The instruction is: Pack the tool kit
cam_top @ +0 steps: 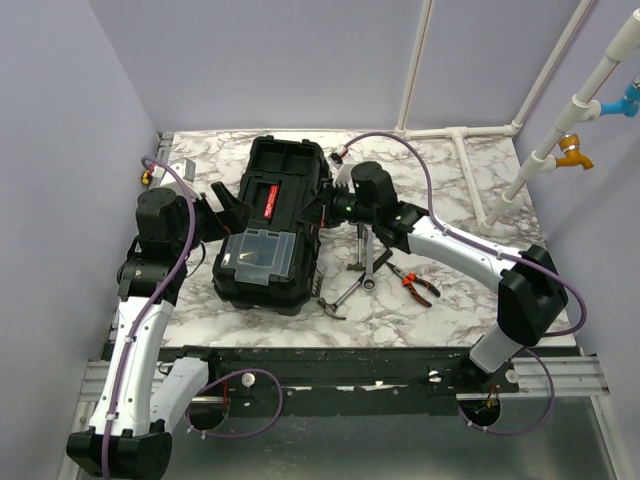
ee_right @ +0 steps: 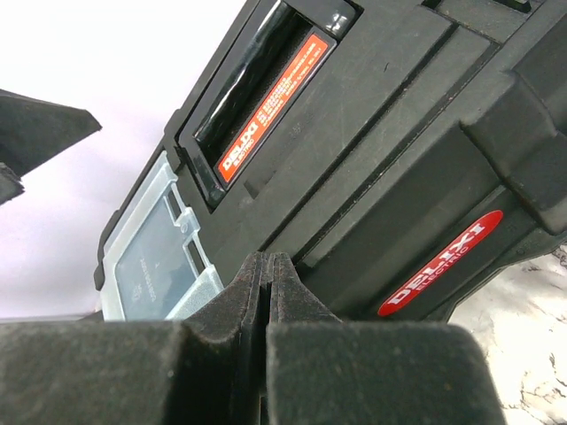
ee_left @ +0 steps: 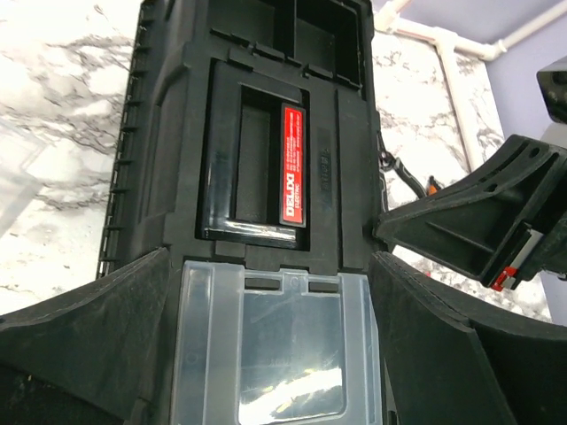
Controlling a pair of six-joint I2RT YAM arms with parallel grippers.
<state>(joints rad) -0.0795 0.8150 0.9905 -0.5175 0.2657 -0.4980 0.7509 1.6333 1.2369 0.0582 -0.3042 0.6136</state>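
Note:
The black tool box [cam_top: 270,225] lies on the marble table, its lid handle with a red label [ee_left: 292,164] facing up. A clear plastic compartment cover [cam_top: 258,255] sits on its near end. The far-end compartments [ee_left: 301,31] are uncovered. My left gripper [cam_top: 225,207] is open at the box's left side; in the left wrist view it [ee_left: 268,258] straddles the clear cover [ee_left: 279,345] without touching it. My right gripper [cam_top: 325,205] is shut and empty, its tips [ee_right: 267,270] at the box's right wall [ee_right: 399,133].
Loose tools lie right of the box: a wrench [cam_top: 373,268], orange-handled pliers [cam_top: 415,285], a hammer [cam_top: 338,298] and another metal tool [cam_top: 358,250]. White pipes [cam_top: 470,150] run along the back right. Purple walls close the table in.

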